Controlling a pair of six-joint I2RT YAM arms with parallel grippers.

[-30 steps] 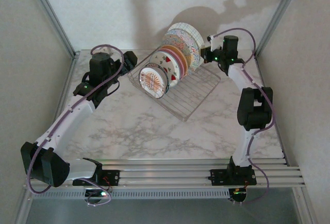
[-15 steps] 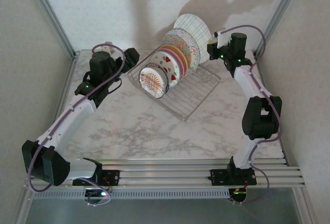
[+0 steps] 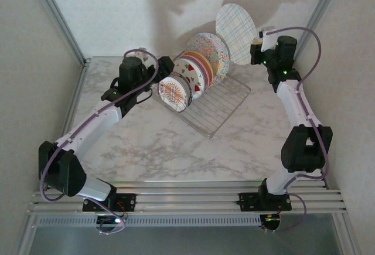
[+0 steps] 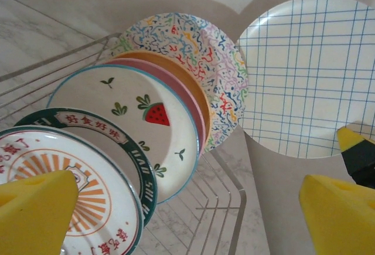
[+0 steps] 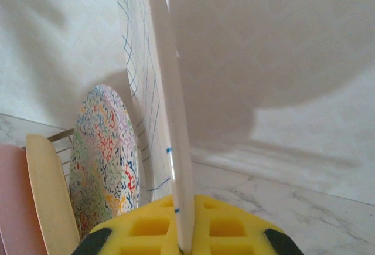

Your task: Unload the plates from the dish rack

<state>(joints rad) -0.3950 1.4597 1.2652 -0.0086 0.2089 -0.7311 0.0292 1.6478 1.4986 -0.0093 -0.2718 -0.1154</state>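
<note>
The right gripper [image 5: 183,231] has raised the grid plate [image 3: 236,32] (rim pinched) clear. The left gripper [image 4: 187,214], wide open, faces the plates still in the rack.

Dim, grey top view; brighter, warmer wrist views.
Light from the near side throws broad, soft shadows of the black-and-white robot arms [image 3: 94,123] and the raised round white plate with blue grid lines [image 3: 236,25] onto the pale back wall [image 3: 117,14]. In the left wrist view the close yellow foam fingertips [image 4: 35,208] are blurred, while the patterned round plates [image 4: 146,120] are sharp.
</note>
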